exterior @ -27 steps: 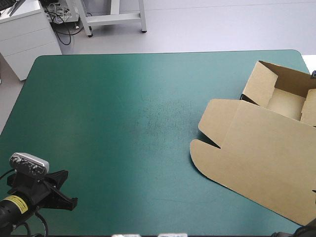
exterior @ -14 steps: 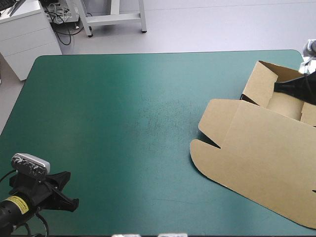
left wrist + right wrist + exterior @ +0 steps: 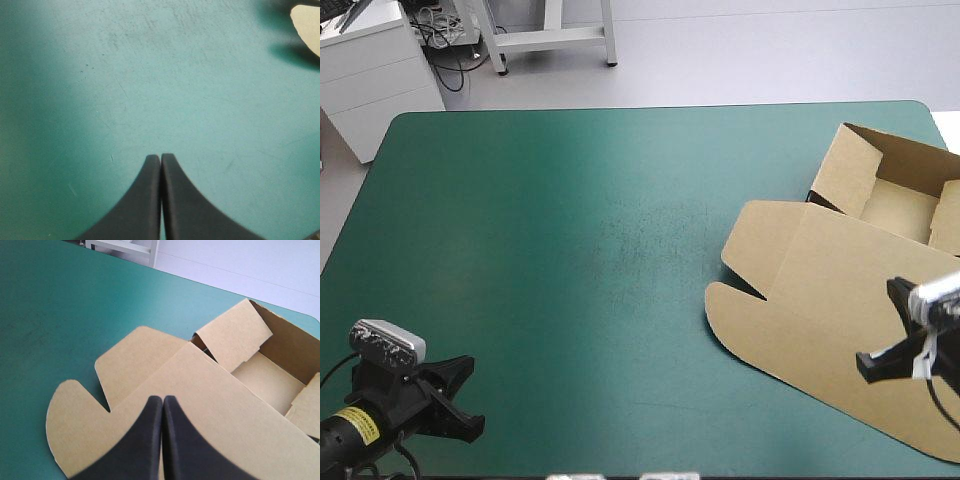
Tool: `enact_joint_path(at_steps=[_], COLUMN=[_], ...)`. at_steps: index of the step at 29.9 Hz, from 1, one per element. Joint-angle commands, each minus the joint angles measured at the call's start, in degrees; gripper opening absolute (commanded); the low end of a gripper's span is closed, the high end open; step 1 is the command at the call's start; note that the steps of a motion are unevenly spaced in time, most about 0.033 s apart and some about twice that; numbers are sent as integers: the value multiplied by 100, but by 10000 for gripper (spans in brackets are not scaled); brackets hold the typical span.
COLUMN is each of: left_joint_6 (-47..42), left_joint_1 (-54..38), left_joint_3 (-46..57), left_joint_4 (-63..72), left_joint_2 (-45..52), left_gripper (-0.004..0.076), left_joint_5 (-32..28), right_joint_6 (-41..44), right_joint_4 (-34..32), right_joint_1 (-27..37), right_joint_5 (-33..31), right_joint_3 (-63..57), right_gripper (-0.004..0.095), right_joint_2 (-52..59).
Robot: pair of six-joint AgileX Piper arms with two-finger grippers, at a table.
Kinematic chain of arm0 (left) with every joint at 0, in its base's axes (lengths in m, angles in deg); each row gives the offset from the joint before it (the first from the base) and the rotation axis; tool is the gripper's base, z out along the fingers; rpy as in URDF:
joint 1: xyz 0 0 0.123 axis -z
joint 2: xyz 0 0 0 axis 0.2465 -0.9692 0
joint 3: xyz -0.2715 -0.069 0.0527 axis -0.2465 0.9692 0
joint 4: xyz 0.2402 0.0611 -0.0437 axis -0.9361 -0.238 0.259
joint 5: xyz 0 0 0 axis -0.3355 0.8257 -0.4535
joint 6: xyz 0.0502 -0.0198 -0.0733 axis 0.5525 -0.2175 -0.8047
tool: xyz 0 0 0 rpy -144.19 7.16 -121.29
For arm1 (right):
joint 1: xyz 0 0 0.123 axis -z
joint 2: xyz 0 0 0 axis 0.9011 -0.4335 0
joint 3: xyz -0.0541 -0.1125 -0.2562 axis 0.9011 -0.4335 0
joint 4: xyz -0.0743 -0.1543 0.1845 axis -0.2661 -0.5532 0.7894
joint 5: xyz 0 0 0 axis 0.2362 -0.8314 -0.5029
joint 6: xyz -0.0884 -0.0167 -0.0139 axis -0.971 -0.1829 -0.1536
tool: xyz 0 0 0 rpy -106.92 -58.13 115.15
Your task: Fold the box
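Observation:
The brown box (image 3: 840,300) lies at the table's right side as an open tray (image 3: 900,205) with raised walls, its lid (image 3: 800,290) flat toward the near edge. My right gripper (image 3: 905,340) hangs over the lid's right part, shut with nothing in it. In the right wrist view its fingers (image 3: 163,397) meet in one arch above the lid (image 3: 200,390), and the tray (image 3: 260,372) is ahead. My left gripper (image 3: 455,400) sits shut at the near left corner, its tip (image 3: 161,156) over bare cover. A corner of the box (image 3: 307,22) shows far ahead of it.
The teal-green cover (image 3: 570,250) stretches from the box's rounded lid flaps (image 3: 735,300) across to the left edge. The box runs out of the picture at the right. A white cabinet (image 3: 370,70) stands beyond the far left corner.
My right gripper was over the tray just before; it has drawn back toward the near edge and now hangs shut over the lid. The left gripper shifted slightly. The box has not moved.

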Motion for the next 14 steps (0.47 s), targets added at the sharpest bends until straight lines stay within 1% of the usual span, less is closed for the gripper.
enact_joint_path(at_steps=[1,5,10,14], left_joint_6=[38,191,483,504], left_joint_1=[26,26,26,26], left_joint_3=[67,324,555,796], left_joint_4=[177,173,173,173], left_joint_2=[220,682,1153,1608], left_gripper=[-32,-32,-32,-32], left_joint_5=[-472,-812,-1023,-1184], right_joint_6=[-68,50,120,102], right_joint_4=[-205,-203,-203,-203], right_joint_1=[-29,-29,-29,-29], right_joint_5=[582,658,732,706], right_joint_3=[-603,-1111,-1551,-1841], right_gripper=[-23,-23,-23,-23], right_joint_2=[593,1194,1806,2236])
